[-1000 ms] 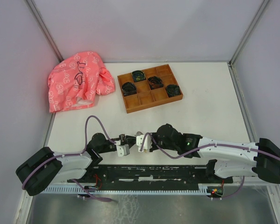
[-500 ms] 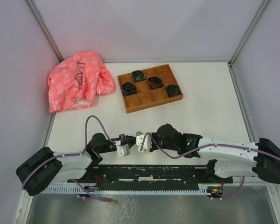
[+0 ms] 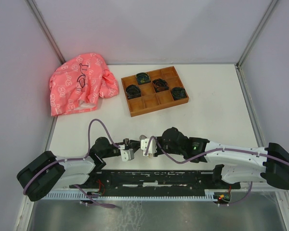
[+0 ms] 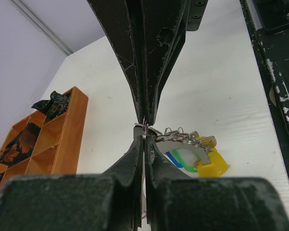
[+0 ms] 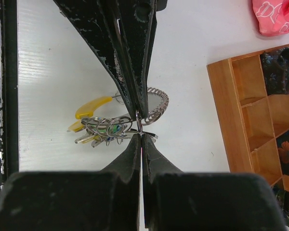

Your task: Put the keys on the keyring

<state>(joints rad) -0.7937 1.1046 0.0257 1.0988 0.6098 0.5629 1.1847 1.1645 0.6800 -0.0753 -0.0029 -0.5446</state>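
The top view hides it, but both wrist views show the left gripper (image 4: 144, 131) and the right gripper (image 5: 140, 128) each clamped on the keyring (image 4: 185, 139), low near the table's (image 4: 207, 86) front edge.

Open desk (image 3: 216, 115) ahead of me and to my right; wooden tray (image 3: 149, 102) farther off, in the middle; pink cloth (image 3: 77, 91) farther off, left.
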